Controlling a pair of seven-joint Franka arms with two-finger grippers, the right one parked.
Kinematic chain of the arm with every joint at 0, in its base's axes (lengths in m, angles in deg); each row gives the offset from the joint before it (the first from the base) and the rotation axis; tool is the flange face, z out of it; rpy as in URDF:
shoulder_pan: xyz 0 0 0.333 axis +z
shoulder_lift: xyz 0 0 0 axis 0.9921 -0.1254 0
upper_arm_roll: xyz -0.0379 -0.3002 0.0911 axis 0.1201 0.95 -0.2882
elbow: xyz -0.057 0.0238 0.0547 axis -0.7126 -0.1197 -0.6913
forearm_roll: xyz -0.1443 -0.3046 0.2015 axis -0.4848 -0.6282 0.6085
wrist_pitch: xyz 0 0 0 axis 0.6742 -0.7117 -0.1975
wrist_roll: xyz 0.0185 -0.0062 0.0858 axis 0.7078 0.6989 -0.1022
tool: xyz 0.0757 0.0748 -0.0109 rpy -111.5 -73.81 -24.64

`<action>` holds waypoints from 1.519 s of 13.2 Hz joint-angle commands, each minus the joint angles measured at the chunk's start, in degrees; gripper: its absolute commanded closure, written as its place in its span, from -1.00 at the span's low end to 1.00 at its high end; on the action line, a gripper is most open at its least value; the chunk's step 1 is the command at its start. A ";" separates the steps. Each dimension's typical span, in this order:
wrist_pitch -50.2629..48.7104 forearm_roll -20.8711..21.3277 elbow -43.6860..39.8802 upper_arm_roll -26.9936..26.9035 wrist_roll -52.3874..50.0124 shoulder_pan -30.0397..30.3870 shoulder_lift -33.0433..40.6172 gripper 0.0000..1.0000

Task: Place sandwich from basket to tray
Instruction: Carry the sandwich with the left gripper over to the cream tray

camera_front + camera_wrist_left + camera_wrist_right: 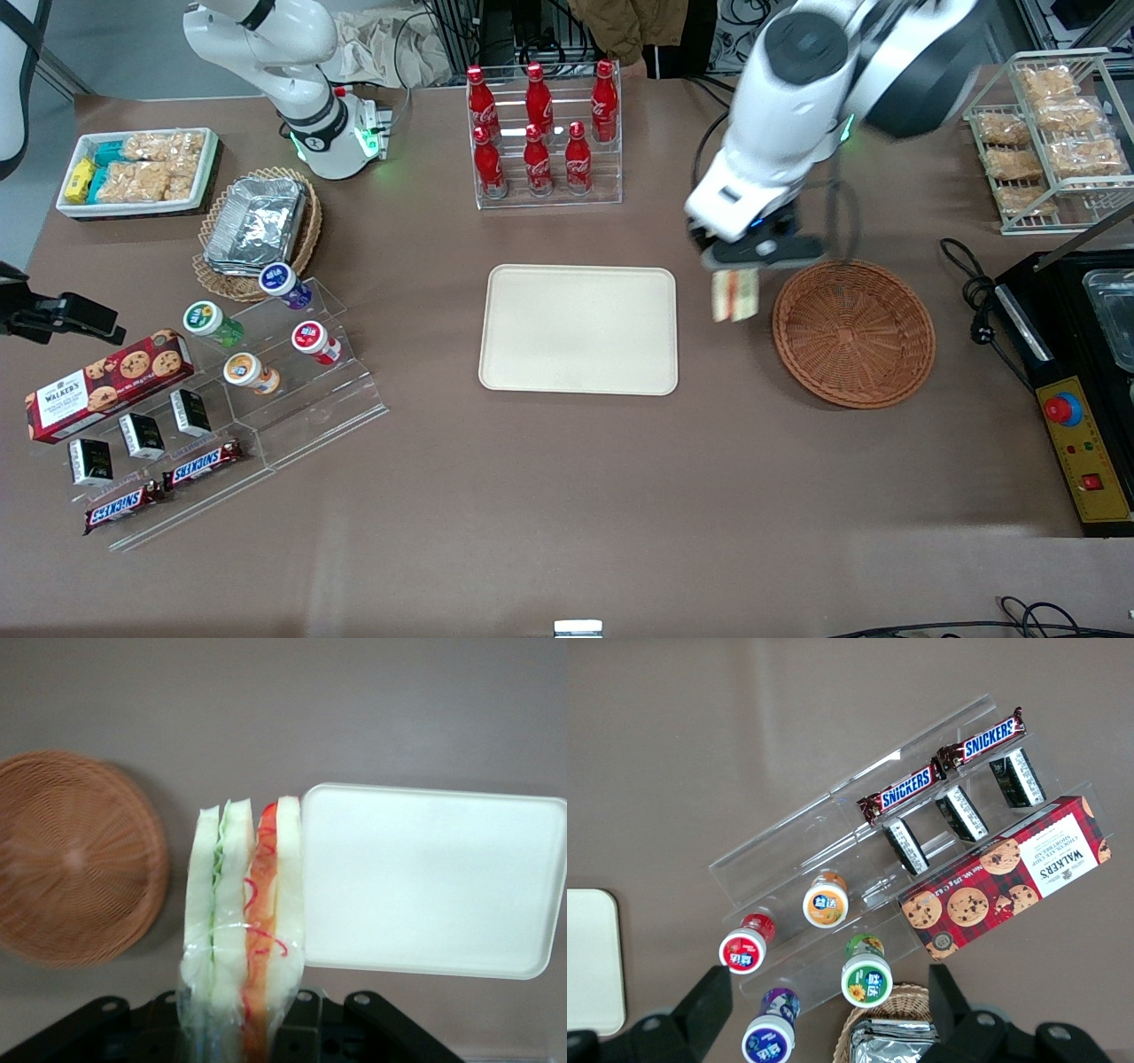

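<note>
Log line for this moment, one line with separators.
phase: carry | end effector: shut on sandwich | position: above table between basket and tray | basket: empty | tray: bare

The gripper (740, 266) is gripping a glossy clear-wrapped sandwich (735, 295) between a rough woven wicker basket (853, 334) and a smooth, seemingly plastic matt tray (578, 329).

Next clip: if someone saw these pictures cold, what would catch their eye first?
Most likely the sandwich, hanging in the air from the left arm's hand, between the round reddish-brown basket and the cream tray. Both of those show nothing on them. After that, the red cola bottles in their clear rack, farther from the front camera than the tray.
</note>
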 commanded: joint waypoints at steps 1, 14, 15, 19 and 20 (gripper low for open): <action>16.57 0.44 11.53 1.94 0.50 -0.25 -1.14 1.00; 36.15 27.95 13.15 1.95 -16.47 -4.91 -24.52 -0.88; 36.15 27.95 12.98 2.04 -16.38 -4.91 -24.79 -1.00; 35.10 27.78 11.84 2.04 -16.47 -4.64 -24.18 -1.00; 32.39 26.99 10.35 2.13 -16.55 -4.64 -23.74 -1.00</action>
